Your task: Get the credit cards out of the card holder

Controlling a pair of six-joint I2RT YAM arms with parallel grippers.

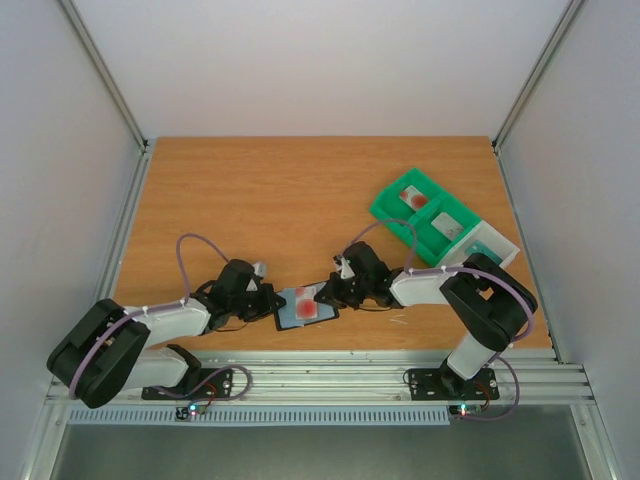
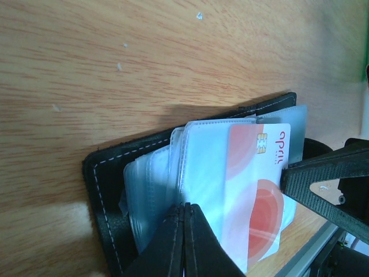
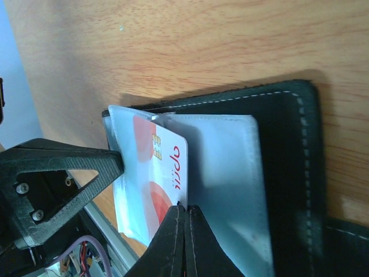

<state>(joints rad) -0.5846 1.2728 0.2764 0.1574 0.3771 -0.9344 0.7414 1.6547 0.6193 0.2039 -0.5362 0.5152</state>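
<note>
Extraction under way: one credit card partly drawn, not yet clear of the holder.

I find the card holder (image 2: 106,196) lying open at lower centre of the table (image 1: 300,190). The left gripper (image 2: 184,212) is pressed together on a clear sleeve, pinning the holder. The right gripper (image 3: 185,214) is clamped on the edge of the pale credit card (image 2: 259,196) with red circles, which sits partly out of its sleeve. At upper right of the overhead view the green tray (image 1: 392,215) seems to hold cards already, though they are too small to confirm. Remaining: draw this card clear and set it down. The other sleeves overlap and are cloudy, so I cannot tell whether any hold more cards.
</note>
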